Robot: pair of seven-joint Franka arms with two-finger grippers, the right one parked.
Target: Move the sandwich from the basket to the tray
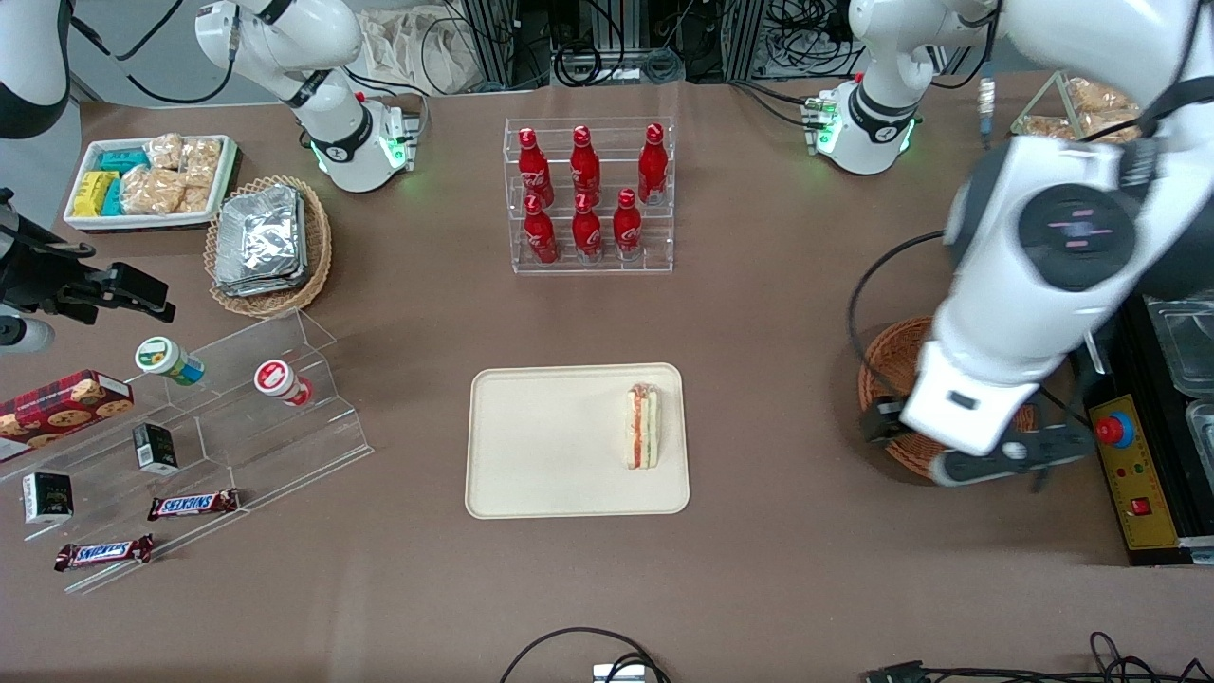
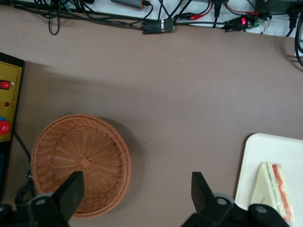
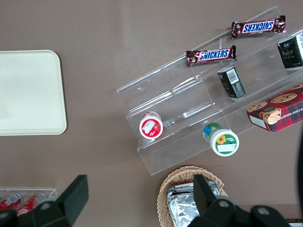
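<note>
Front view: the sandwich (image 1: 642, 426) lies on the tray (image 1: 531, 455), centre frame; the gripper (image 2: 137, 196) hangs wide open, empty, above the basket (image 1: 887, 365), right frame.

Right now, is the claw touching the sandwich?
Apart. The left wrist view shows the claw open and empty above bare table, between the basket and the tray, where the sandwich lies.

On my feeds the light was even and bright from overhead. The working arm threw a soft shadow over the basket (image 1: 887, 365) and bench (image 1: 759, 569). The end effector (image 2: 137, 198), jaws apart, looked blurred up close. Foil packets (image 1: 258, 237) and bottle rack (image 1: 590, 194) caught mild glare.
</note>
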